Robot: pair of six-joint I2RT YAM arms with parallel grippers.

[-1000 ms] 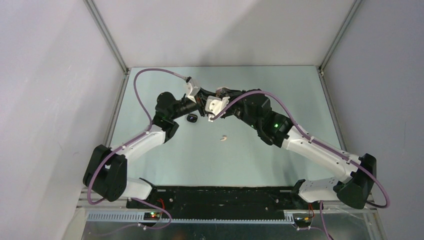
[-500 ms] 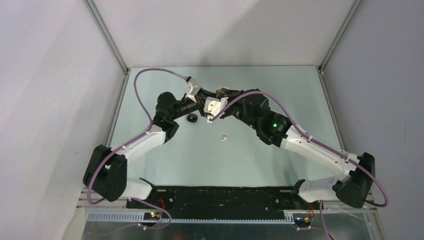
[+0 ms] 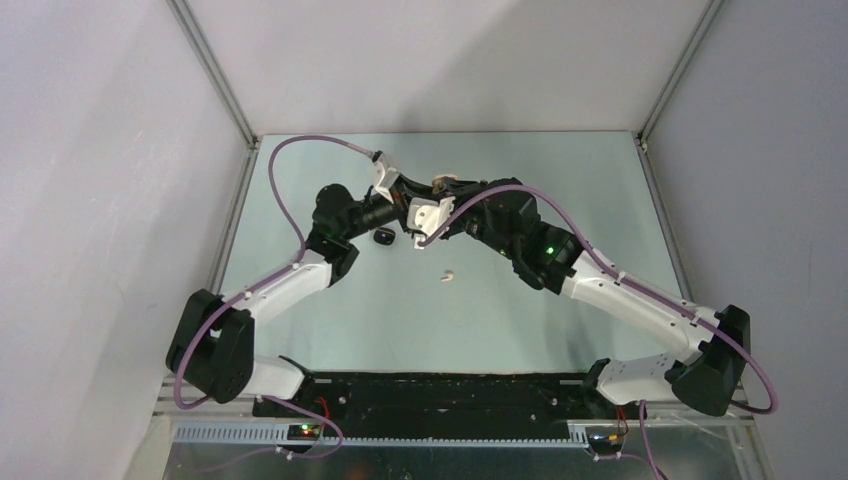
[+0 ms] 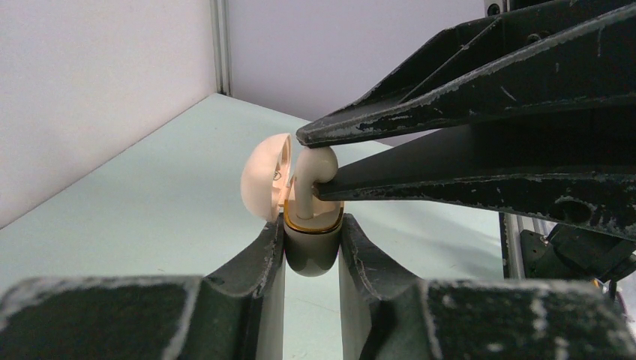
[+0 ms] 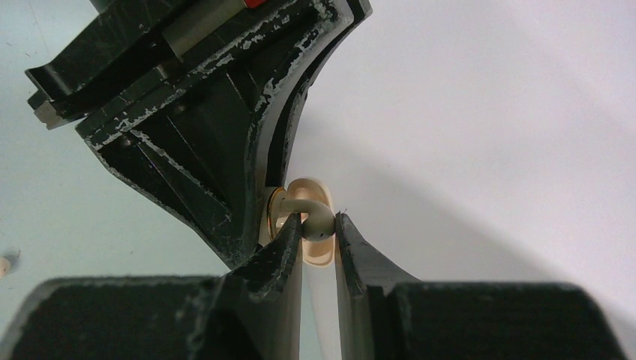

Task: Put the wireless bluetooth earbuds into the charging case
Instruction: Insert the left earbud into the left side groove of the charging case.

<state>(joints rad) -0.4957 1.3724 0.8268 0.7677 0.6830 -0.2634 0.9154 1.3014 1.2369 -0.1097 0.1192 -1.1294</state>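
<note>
My left gripper point(image 4: 313, 247) is shut on the cream charging case point(image 4: 311, 255), gold-rimmed, its round lid point(image 4: 264, 176) open to the left. My right gripper point(image 5: 319, 232) is shut on a cream-white earbud point(image 5: 318, 223), its stem entering the case's opening; the same earbud point(image 4: 310, 171) shows in the left wrist view between the right fingers. Both grippers meet above the table's far middle point(image 3: 425, 205). A second cream earbud point(image 3: 448, 275) lies on the table. A black case or earbud point(image 3: 383, 237) lies below the left gripper.
The pale green table point(image 3: 600, 200) is walled by grey panels with metal corner posts point(image 3: 215, 80). Purple cables point(image 3: 285, 190) loop over both arms.
Both grippers stay pressed together; the right gripper has edged slightly left toward the case. The loose earbud and the black item have not moved.
</note>
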